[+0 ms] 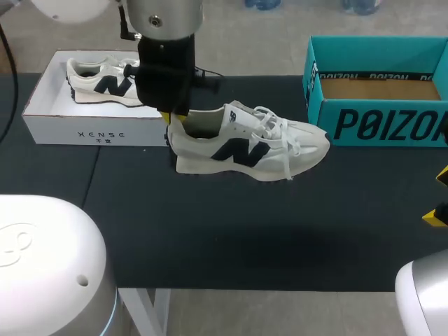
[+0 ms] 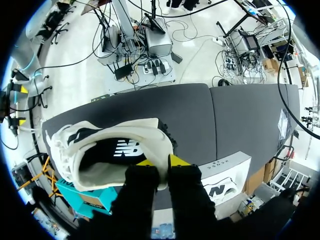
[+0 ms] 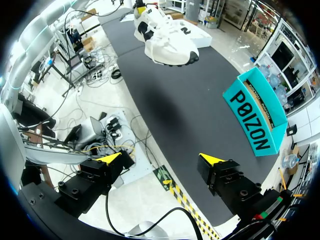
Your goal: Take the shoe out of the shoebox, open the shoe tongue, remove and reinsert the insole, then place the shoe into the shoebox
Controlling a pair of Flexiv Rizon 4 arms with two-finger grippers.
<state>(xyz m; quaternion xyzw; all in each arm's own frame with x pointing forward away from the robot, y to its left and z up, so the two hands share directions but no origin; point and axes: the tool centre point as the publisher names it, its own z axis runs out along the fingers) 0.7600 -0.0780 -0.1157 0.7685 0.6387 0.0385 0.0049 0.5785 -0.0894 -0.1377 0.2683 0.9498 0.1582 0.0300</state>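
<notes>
A cream shoe [image 1: 245,143] with a dark side logo hangs above the dark table, toe pointing right. My left gripper [image 1: 173,116] is shut on the shoe's heel collar; in the left wrist view the yellow fingertips [image 2: 146,163] pinch the rim of the shoe [image 2: 105,150], whose dark insole shows inside. A white shoebox [image 1: 77,115] at the back left holds a second cream shoe [image 1: 101,80]. My right gripper [image 3: 162,159] stands open past the table's right edge, nothing between its fingers, with the shoe [image 3: 165,35] far ahead of it.
A teal box [image 1: 378,91] stands open at the back right, with brown cardboard inside. The dark table mat [image 1: 231,231] stretches across the front below the shoe.
</notes>
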